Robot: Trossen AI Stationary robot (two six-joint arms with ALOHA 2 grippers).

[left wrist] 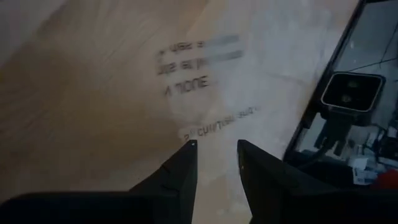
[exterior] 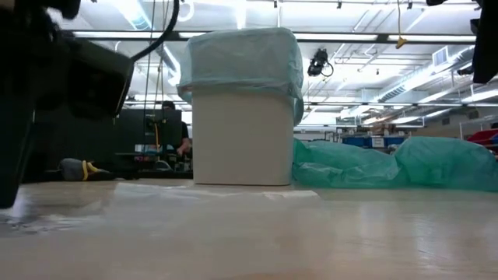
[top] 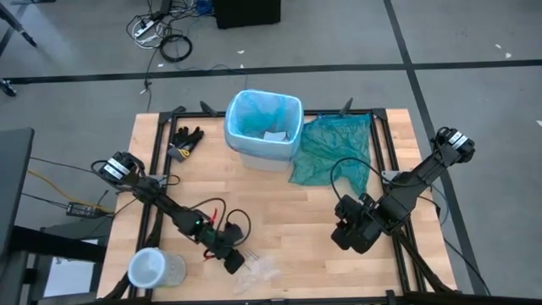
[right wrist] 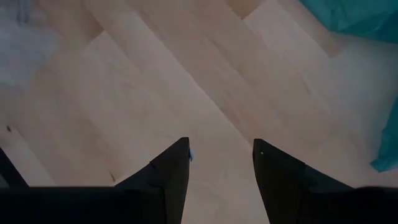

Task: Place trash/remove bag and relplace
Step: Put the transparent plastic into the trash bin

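Item: white rectangular bin (top: 262, 135) lined with a thin translucent sky-blue plastic bag (top: 254, 114), at the far middle of the wooden table (top: 279, 212).

Detail: the bag's rim is folded over the bin's lip, with white paper scraps (top: 273, 135) inside; judged light, soft, crinkly and slippery, best pinched at the folded rim, not the slack body. Left gripper (top: 235, 263) is low at the near edge over a clear plastic sheet (top: 258, 271), fingers (left wrist: 183, 171) parted narrowly, holding nothing. Right gripper (top: 347, 240) hovers over bare wood at the near right, fingers (right wrist: 174, 165) apart, empty. A darker teal-green plastic bag (top: 334, 148) lies crumpled just beside the bin; black gloves (top: 186, 140) lie left of it; a clear round container (top: 152, 269) stands at the near left corner.
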